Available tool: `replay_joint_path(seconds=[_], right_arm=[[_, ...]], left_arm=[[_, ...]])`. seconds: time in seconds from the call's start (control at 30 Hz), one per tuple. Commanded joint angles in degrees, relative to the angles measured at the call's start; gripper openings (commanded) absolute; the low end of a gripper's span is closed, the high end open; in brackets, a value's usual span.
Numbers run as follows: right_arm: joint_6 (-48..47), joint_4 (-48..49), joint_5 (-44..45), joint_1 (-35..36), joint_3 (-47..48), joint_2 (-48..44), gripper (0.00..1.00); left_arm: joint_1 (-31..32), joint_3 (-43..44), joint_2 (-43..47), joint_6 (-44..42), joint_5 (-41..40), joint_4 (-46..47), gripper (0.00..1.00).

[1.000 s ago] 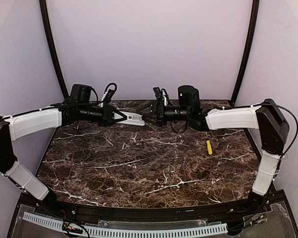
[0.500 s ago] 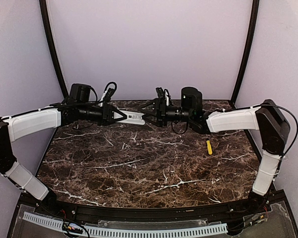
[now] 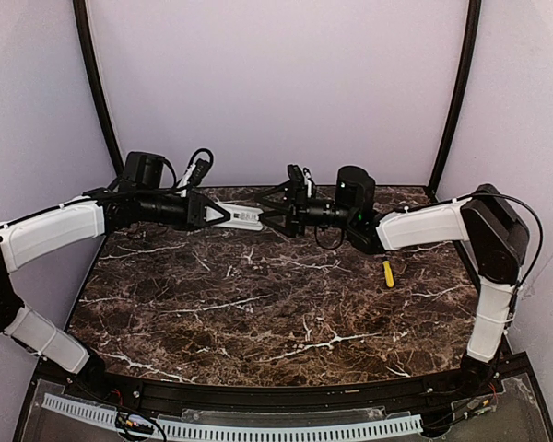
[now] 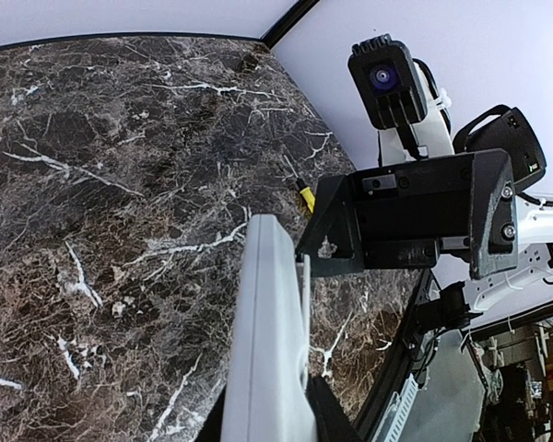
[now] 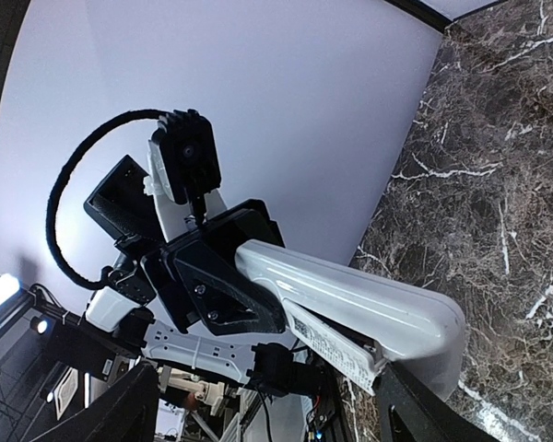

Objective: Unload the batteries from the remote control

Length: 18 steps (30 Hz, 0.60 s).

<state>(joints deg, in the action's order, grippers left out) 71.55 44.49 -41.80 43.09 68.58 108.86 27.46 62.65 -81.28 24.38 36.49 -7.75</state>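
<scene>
My left gripper (image 3: 223,215) is shut on the white remote control (image 3: 244,219) and holds it level above the table's far edge. In the left wrist view the remote (image 4: 265,331) sticks out from between my left gripper's (image 4: 267,419) jaws. My right gripper (image 3: 273,220) is open, with only one finger at the remote's free end (image 5: 387,308) and the other well away. In the right wrist view a flat labelled cover (image 5: 341,353) stands ajar along the remote's underside, and my right gripper (image 5: 267,391) has one finger (image 5: 424,410) close under the cover's end. The batteries are hidden.
A yellow stick (image 3: 387,273) lies on the dark marble table (image 3: 258,304) at the right, also seen in the left wrist view (image 4: 304,195). The purple back wall (image 3: 276,92) stands close behind both grippers.
My left arm has lifted the remote slightly. My right gripper has moved left, so one finger is now at the cover's end.
</scene>
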Motion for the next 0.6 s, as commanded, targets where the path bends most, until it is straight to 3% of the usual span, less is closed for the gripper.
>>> replay_joint_path(seconds=[0.0,0.57], right_arm=[[3.06,6.53,-8.91,3.98,0.17,0.31,0.80],[2.46,6.14,-9.00,4.14,-0.53,-0.69,0.80]], left_arm=[[2.68,2.70,1.25,-2.27,-0.86,4.89,0.00],[2.68,3.21,0.64,-2.74,-6.57,1.91,0.00]])
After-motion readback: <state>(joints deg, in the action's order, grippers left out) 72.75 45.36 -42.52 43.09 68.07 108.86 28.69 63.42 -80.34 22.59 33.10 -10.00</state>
